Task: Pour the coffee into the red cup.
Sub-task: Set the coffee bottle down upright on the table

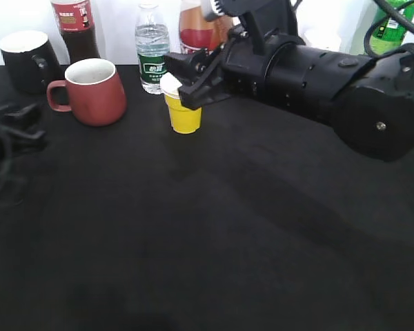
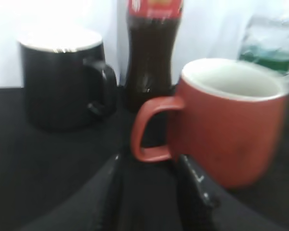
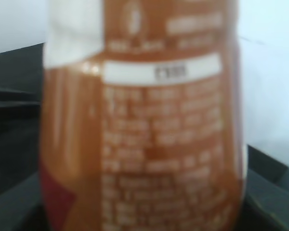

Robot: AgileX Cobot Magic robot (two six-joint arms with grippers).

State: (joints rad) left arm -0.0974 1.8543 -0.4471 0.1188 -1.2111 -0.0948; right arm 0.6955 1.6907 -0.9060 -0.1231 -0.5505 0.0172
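The coffee bottle (image 1: 196,27) is held up off the table in my right gripper, its lower part hidden behind my right arm. It fills the right wrist view (image 3: 144,134), blurred and very close. My right gripper (image 1: 186,81) has its jaws closed on the bottle just above the yellow cup. The red cup (image 1: 91,91) stands upright at the back left with its handle to the left. In the left wrist view the red cup (image 2: 231,120) is just ahead. My left gripper (image 2: 149,161) is open and empty, its fingertips short of the cup's handle. In the exterior view the left gripper (image 1: 17,121) lies low, left of the cup.
A small yellow cup (image 1: 183,114) stands under the right gripper's fingers. A black mug (image 1: 26,58), a cola bottle (image 1: 76,27) and a water bottle (image 1: 152,58) line the back. A green bottle (image 1: 390,27) is at the far right. The table has a black cloth (image 1: 207,241).
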